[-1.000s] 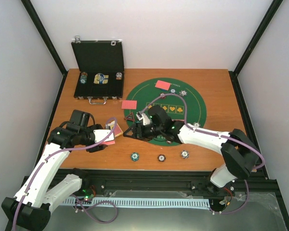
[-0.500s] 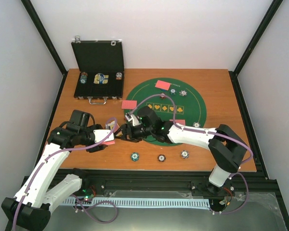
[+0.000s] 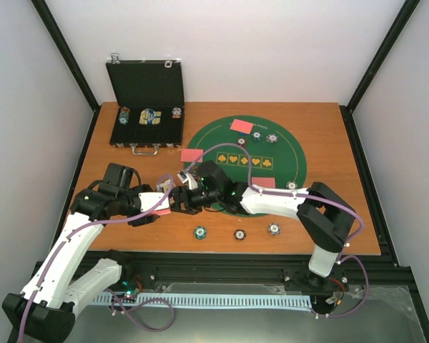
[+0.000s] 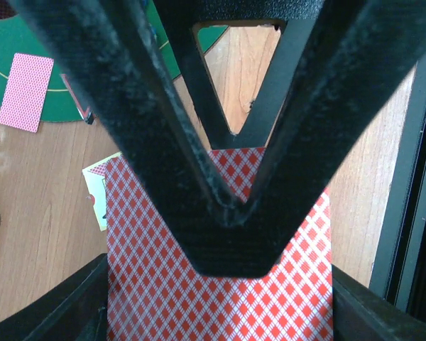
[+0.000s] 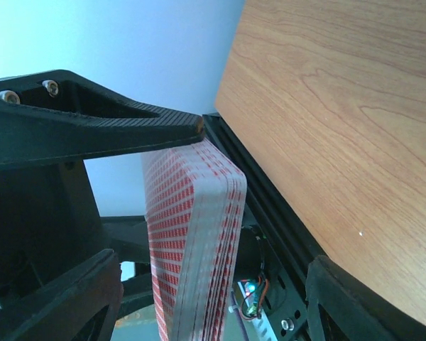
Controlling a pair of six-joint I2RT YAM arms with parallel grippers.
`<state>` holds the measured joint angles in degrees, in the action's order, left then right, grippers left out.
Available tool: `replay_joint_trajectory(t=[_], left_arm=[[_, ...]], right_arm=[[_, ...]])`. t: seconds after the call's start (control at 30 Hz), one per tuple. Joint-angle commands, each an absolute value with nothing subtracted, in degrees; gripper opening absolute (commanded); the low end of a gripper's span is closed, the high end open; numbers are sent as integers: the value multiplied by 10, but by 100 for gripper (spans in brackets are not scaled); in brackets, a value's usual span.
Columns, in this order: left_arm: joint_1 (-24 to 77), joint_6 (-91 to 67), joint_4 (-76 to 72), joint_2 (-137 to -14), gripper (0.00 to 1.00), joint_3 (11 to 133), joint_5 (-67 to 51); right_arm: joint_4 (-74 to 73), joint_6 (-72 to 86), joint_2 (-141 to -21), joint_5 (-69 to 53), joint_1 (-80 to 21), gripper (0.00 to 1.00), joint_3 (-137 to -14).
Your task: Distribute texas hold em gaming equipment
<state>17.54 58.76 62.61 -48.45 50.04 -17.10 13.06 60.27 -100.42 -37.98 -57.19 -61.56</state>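
Red-and-white diamond-lattice backs on the card deck (image 4: 149, 284); green felt mat (image 3: 289, 153) with yellow suit symbols; black case (image 3: 146, 84)

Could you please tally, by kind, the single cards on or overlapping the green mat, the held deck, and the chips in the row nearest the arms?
Single red-backed cards: 3
Held deck: 1
Chips in the near row: 3
Total: 7
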Motion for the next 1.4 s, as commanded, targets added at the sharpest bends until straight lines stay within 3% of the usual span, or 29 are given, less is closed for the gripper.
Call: replay_joint_trajectory(t=[0.0, 0.27, 0.5, 1.1, 1.27, 1.37], left_arm=[[179, 594, 622, -476, 38, 517, -179], [179, 593, 625, -476, 38, 518, -179], [179, 593, 630, -479, 38, 528, -175], [180, 595, 628, -473, 38, 527, -178], [179, 596, 627, -471, 38, 525, -177], [179, 596, 626, -472, 38, 524, -176]], right_arm=[[173, 621, -1026, -390, -579, 71, -635], [186, 637, -1082, -398, -589, 69, -681], [173, 637, -1108, -396, -590, 60, -695], [121, 614, -1046, -365, -566, 42, -622], [96, 598, -1029, -360, -563, 30, -621], [83, 591, -1019, -359, -562, 29, -621]])
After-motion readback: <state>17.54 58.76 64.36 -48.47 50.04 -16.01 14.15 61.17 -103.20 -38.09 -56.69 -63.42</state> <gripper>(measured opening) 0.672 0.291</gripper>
